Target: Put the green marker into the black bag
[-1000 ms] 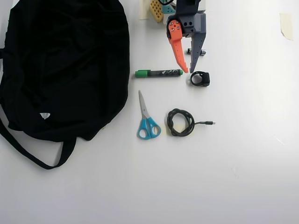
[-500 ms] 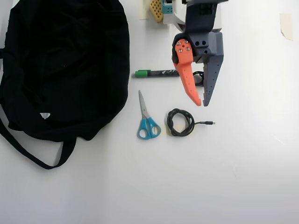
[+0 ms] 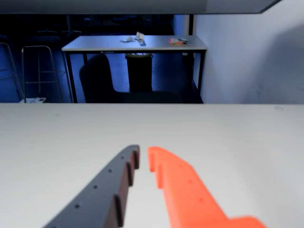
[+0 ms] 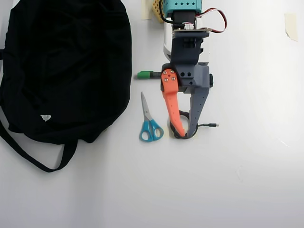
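Over the middle of the white worktop [image 4: 247, 180], seen in the overhead view, the gripper [image 4: 185, 134] points toward the near edge, its orange finger [image 4: 172, 107] and grey finger [image 4: 195, 110] converging to tips set only a narrow slit apart, with nothing held between them. Both tips lie over a coiled black cable [image 4: 182, 129], whose plug end trails toward the right edge. In the wrist view the gripper [image 3: 143, 158] shows the same condition: the dark grey finger [image 3: 102, 197] and the orange finger [image 3: 185, 192] nearly meet above bare pale tabletop [image 3: 247, 137], no object between them; beyond the far edge stand a second table [image 3: 135, 45] and a dark chair [image 3: 97, 78]. Behind the fingers in the overhead view, the arm body covers most of the green marker [image 4: 145, 74]; only its green cap end projects to the left, lying flat on the worktop, apart from the fingers. Blue-handled scissors [image 4: 149, 121] lie just left of the orange finger, blades toward the far edge. Occupying the left side of the worktop, the black bag [image 4: 61, 71] rests well clear of the gripper, a small white label [image 4: 45, 117] near its lower part and a strap [image 4: 28, 154] looping toward the near-left corner. A tan tape strip [image 4: 290, 26] sits by the far-right corner.
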`<state>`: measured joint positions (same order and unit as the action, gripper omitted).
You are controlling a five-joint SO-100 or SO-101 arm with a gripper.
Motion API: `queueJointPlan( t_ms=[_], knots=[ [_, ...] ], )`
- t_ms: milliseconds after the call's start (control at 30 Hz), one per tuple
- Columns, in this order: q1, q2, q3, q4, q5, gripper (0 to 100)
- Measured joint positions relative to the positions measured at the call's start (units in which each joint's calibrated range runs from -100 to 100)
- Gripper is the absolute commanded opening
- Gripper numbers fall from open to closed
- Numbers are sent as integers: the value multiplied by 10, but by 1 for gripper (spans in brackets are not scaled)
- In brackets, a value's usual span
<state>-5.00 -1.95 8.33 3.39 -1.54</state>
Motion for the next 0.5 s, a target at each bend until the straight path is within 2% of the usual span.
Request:
queueJointPlan(
  t_ms=[367, 433, 500],
  knots=[
    [3, 0, 27, 0, 0, 3],
    [2, 0, 27, 12, 0, 3],
    [4, -25, 27, 76, -2, 3]
  ],
)
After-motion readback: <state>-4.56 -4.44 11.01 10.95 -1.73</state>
